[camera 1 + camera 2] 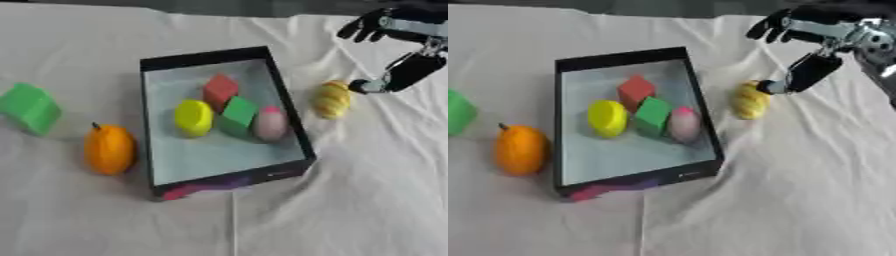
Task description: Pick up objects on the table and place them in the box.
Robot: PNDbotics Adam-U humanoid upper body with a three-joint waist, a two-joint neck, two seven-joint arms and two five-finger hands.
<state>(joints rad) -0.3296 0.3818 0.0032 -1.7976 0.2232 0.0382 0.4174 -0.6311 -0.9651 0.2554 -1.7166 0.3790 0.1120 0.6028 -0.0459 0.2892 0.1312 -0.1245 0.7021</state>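
Bright, even overhead light, soft shadows beside the box (293, 105), and blur softening every edge.

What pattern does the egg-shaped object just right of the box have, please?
Yellow with pale stripes, clearest in the left eye view: striped egg, beside the box.

I am looking down at a table (367, 210) wearing a wrinkled white cloth. A black-walled box (289, 105) is sitting at its middle, slightly askew. Toward the left edge a green block (30, 107) is lying, and an orange fruit-shaped thing (109, 148) is resting between that block and the box, nearer the front. On the box's right side a yellow striped egg-shaped thing (332, 99) is lying just beside the wall
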